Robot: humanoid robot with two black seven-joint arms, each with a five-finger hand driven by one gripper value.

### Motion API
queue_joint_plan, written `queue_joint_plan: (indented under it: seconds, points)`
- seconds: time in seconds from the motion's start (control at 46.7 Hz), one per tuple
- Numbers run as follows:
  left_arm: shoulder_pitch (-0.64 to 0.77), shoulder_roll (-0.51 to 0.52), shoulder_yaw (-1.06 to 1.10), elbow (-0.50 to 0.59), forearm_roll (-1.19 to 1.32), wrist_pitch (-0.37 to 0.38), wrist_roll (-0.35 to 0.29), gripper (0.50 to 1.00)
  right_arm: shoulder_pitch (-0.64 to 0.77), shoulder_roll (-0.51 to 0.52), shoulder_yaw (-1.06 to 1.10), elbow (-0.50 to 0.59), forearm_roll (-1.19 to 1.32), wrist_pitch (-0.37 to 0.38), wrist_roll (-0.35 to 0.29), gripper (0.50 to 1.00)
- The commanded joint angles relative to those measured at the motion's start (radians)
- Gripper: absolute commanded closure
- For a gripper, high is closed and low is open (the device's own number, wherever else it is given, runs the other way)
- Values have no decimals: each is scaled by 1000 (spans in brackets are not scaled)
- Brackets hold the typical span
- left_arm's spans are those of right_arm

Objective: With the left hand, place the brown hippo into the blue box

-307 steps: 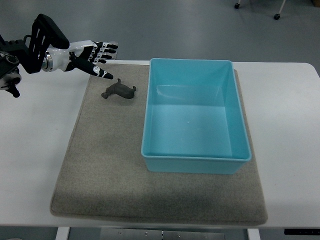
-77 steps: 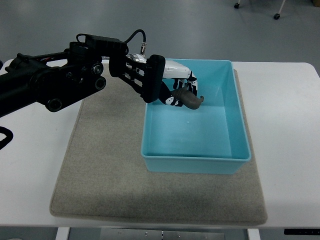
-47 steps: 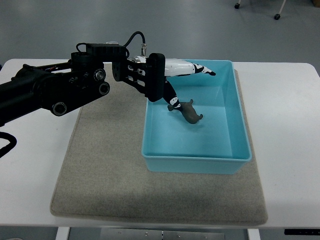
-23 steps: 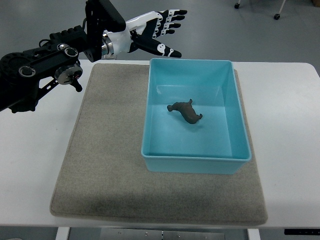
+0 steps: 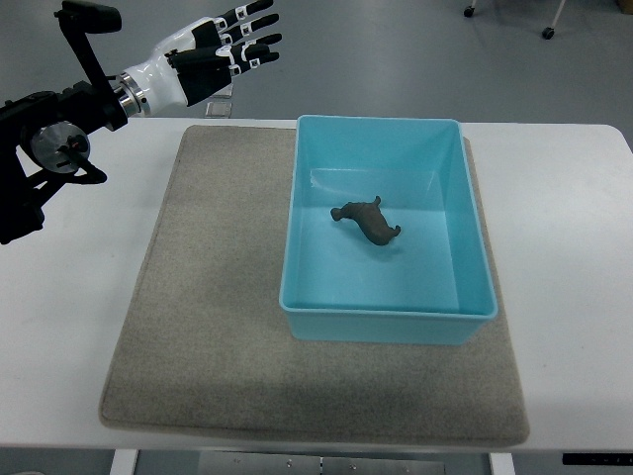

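one brown hippo (image 5: 367, 220), one blue box (image 5: 473, 287), one grey mat (image 5: 208, 327), one white surface (image 5: 569, 297), and one robot hand (image 5: 220, 54) in view; two chair casters show on the floor at top right.

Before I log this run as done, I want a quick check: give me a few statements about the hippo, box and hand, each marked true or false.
1. The hippo lies inside the box. True.
2. The left hand grips the hippo. False: its fingers are spread and hold nothing, up at the picture's top left, clear of the box.
3. The box sits on the mat. True.
4. The hippo rests on the mat beside the box. False: it is on the box floor, near the middle.
5. A right hand reaches over the box. False: no right hand shows.
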Motion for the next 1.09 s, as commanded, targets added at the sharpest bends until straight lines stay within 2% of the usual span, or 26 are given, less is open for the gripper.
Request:
queue_joint_plan:
  seconds: [0.0, 0.171, 0.321, 0.471, 0.642, 1.07]
  points:
    - [16, -1, -3, 8, -51, 0, 31, 501, 0, 0, 0, 0, 0, 0, 1, 564]
    - [73, -4, -103, 37, -104, 0, 119, 501, 0, 0, 0, 0, 0, 0, 1, 564]
    - [136, -15, -252, 42, -96, 0, 226, 501, 0, 0, 0, 0, 0, 0, 1, 564]
    - [185, -18, -348, 40, -91, 0, 267, 501, 0, 0, 0, 0, 0, 0, -1, 564]
    - [254, -62, -497, 42, -82, 0, 347, 501, 0, 0, 0, 0, 0, 0, -1, 564]
    - [319, -22, -606, 49, -117, 0, 355, 501, 0, 0, 0, 0, 0, 0, 1, 564]
